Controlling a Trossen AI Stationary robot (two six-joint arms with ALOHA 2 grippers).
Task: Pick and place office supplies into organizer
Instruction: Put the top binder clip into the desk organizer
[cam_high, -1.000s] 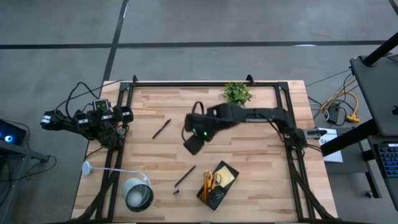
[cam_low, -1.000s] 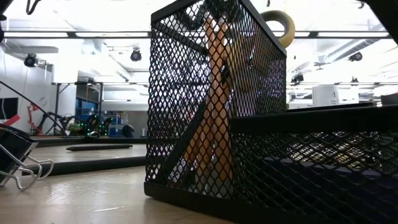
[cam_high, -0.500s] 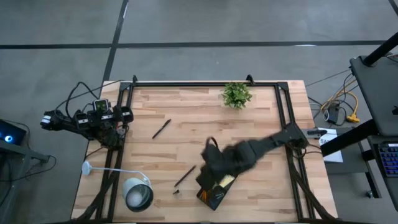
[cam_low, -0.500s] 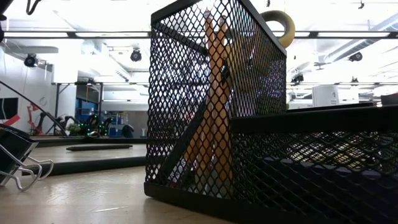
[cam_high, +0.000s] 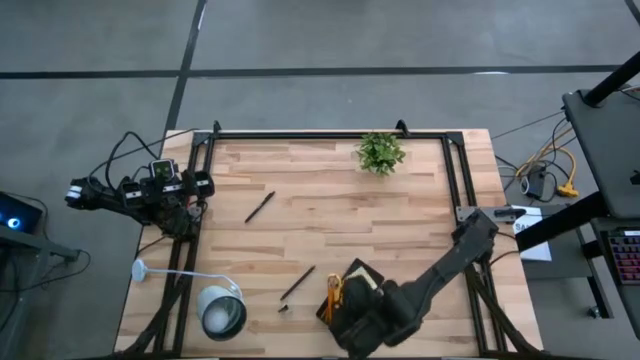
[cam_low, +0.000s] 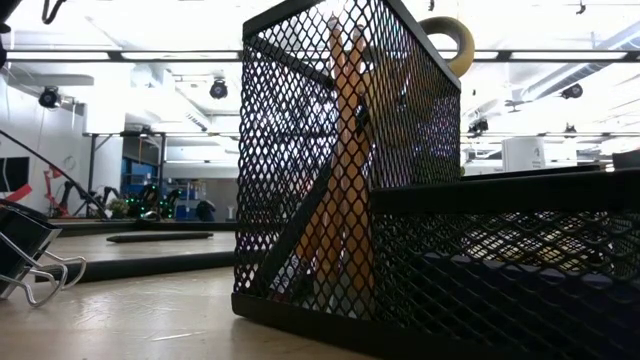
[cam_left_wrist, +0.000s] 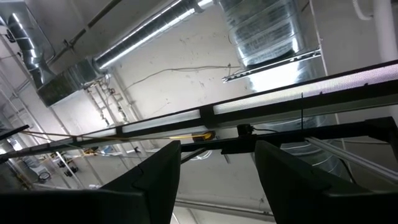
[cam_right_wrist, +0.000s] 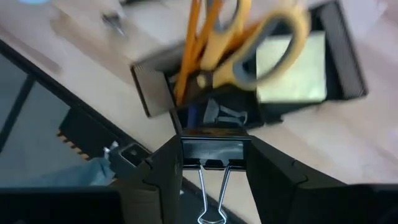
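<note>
The organizer (cam_high: 360, 272), a black mesh tray with an upright cup, stands near the table's near edge. It holds orange pencils (cam_right_wrist: 188, 43), yellow-handled scissors (cam_right_wrist: 261, 46), a yellow sticky-note pad (cam_right_wrist: 298, 68) and a binder clip (cam_right_wrist: 222, 116). My right gripper (cam_high: 352, 322) hangs above the organizer's near end, shut on another black binder clip (cam_right_wrist: 211, 149). My left gripper (cam_left_wrist: 217, 186) stays open, folded back at the table's left edge and pointing up at the ceiling. My right gripper pinches the binder clip's black body (cam_right_wrist: 211, 148) between its two fingers, one on each end of it. The fingers come from above, pointing steeply down. The clip's silver wire handles (cam_right_wrist: 211, 190) stick back toward the wrist. The clip is lifted clear, above the organizer.
Two black pens (cam_high: 260, 207) (cam_high: 297, 283) and a tiny dark piece (cam_high: 283, 309) lie on the wood left of the organizer. A binder clip (cam_low: 25, 255) rests on the table in the low view. A lamp (cam_high: 222, 312) stands near left, a potted plant (cam_high: 380, 152) at the far edge.
My right gripper has swung from the table's middle toward the near edge, sinking a little and rolling its wrist, and now hangs over the organizer's near end. The left arm has kept still.
</note>
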